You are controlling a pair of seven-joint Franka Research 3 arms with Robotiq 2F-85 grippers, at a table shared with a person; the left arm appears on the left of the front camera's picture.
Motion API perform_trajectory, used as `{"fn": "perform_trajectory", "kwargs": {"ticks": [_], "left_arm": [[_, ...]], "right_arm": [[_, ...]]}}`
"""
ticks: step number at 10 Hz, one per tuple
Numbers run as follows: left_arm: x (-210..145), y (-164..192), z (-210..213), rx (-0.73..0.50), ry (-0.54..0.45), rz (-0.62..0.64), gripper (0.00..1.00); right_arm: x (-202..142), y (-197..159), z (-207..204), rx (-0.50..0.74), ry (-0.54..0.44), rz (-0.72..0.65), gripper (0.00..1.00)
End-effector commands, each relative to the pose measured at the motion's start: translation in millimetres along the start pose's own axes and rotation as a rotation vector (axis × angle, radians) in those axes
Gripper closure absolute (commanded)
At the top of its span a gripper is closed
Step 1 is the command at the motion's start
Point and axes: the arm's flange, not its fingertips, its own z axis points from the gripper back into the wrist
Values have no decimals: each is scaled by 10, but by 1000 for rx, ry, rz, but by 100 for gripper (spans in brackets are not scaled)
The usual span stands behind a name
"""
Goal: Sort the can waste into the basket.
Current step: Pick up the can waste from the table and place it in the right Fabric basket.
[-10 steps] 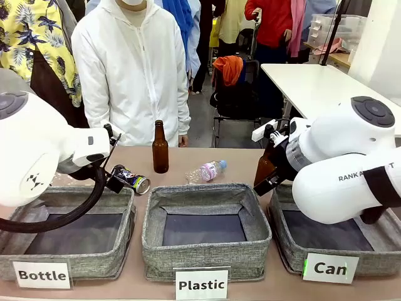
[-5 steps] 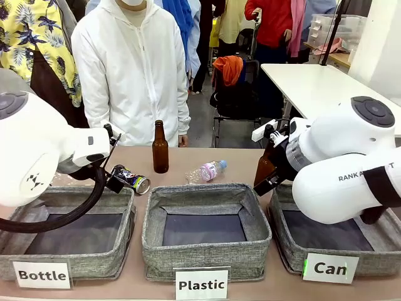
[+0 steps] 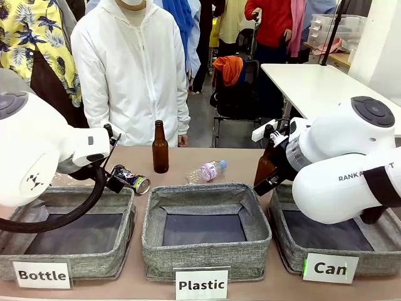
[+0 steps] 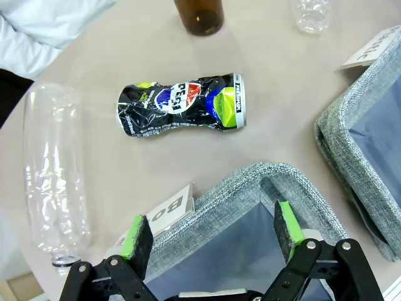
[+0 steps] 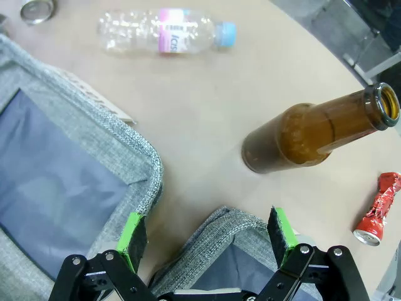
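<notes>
Dark printed can (image 3: 133, 180) lying on the counter (image 3: 241, 164) left of center, right behind the Bottle bin (image 3: 94, 263). Can basket (image 3: 285, 251) lower right, brown bottle (image 3: 160, 148) upright mid-frame.

Beyond the far edge of the tan tabletop (image 3: 238, 160), a grey floor (image 3: 201, 124) runs back to a black chair (image 3: 235, 100) with an orange cloth (image 3: 229, 68) draped over its back. To the right stands a white table (image 3: 313, 84) with clear storage boxes (image 3: 327, 28) behind it, beside a white wall (image 3: 385, 44). The light is even and bright.
</notes>
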Motion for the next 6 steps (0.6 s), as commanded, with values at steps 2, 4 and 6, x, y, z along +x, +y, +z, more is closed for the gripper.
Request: {"fn": "perform_trajectory", "kwargs": {"ticks": [2,4,6], "left_arm": [[32,-72,131,-46,-8,-11,0],[67,-152,535,-186,79,53,0],[160,-340,1134,-269,129,201,0]], "right_arm": [[22,-41,167,12,-8,5,0],[104,-106,589,96,63,-78,0],[191,-106,1133,112,76,-297,0]]}}
